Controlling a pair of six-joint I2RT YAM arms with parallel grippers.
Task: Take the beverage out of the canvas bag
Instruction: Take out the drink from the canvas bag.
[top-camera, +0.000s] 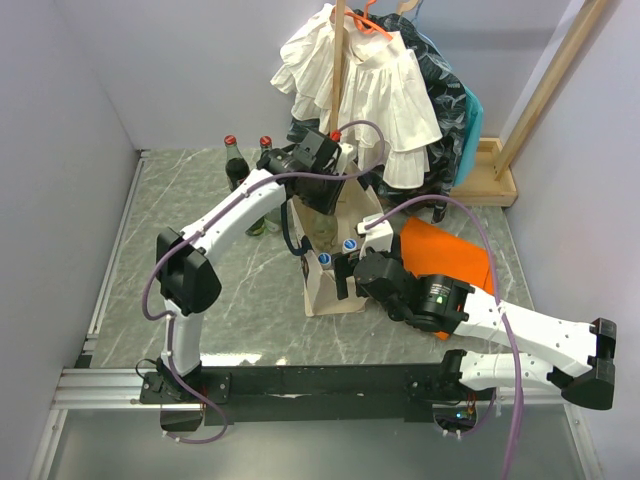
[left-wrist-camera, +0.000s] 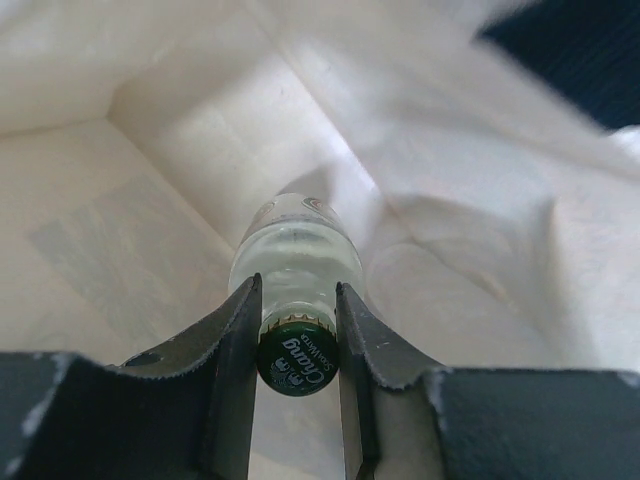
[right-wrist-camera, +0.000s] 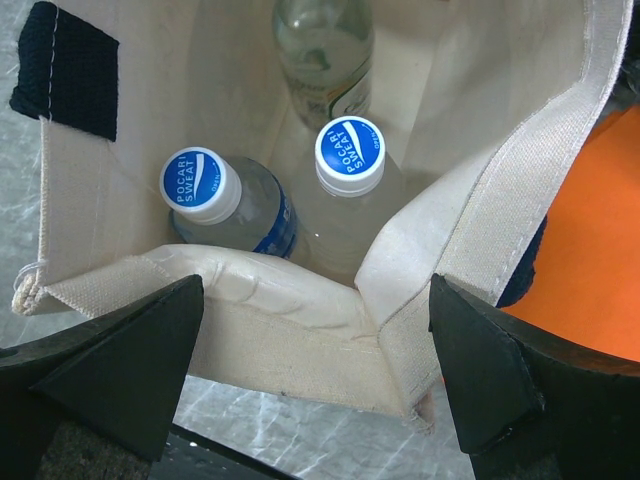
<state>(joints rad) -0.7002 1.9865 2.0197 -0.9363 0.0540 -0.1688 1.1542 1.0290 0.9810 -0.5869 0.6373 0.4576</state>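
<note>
While the left end effector (left-wrist-camera: 297, 297) reaches down into the canvas bag (top-camera: 335, 292), its two fingers are drawn in tight on the neck of a clear glass bottle (left-wrist-camera: 297, 255), just below the green cap. That bottle stands inside the bag, toward its far side. The bag itself stands upright in the middle of the marbled tabletop (top-camera: 190, 200) with its mouth open. Two Pocari Sweat bottles (right-wrist-camera: 200, 185) with blue-and-white caps stand side by side in the near part of the bag, in front of the glass bottle. The right end effector (right-wrist-camera: 318, 290) is spread wide and grips nothing — its fingers sit to either side of the bag's near wall, by the rim. An orange cloth (top-camera: 450, 255) lies flat just to the right of the bag. Two dark bottles with red caps (top-camera: 236, 165) stand on the tabletop at the back left, beyond the left arm.
</note>
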